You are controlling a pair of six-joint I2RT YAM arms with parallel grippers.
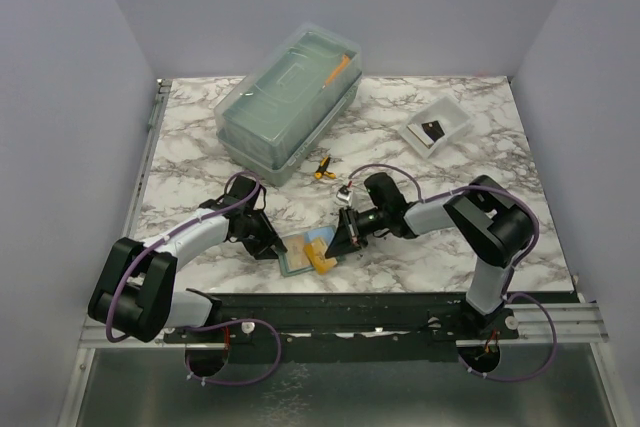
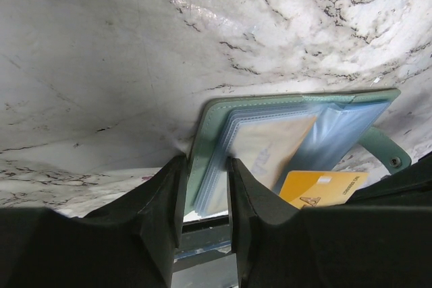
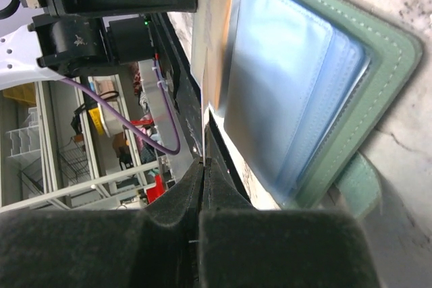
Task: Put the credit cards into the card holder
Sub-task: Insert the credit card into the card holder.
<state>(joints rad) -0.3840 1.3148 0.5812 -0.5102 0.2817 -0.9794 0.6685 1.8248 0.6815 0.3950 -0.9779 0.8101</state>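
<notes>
The grey-green card holder (image 1: 297, 253) lies open near the front edge of the table, its clear pockets (image 2: 283, 126) facing up. My left gripper (image 2: 206, 166) has its two fingers on either side of the holder's left edge, pressed against the cover and the pocket stack. My right gripper (image 3: 204, 163) is shut on the gold credit card (image 2: 322, 188), seen edge-on in the right wrist view. The card lies at the holder's (image 3: 283, 79) near edge; whether it is inside a pocket I cannot tell. A black credit card (image 1: 433, 131) lies in the white tray.
A large translucent lidded box (image 1: 290, 97) stands at the back, an orange item (image 1: 336, 71) on its lid. A small yellow-handled tool (image 1: 323, 169) lies in front of it. The white tray (image 1: 455, 112) sits at the back right. The table's front edge runs just below the holder.
</notes>
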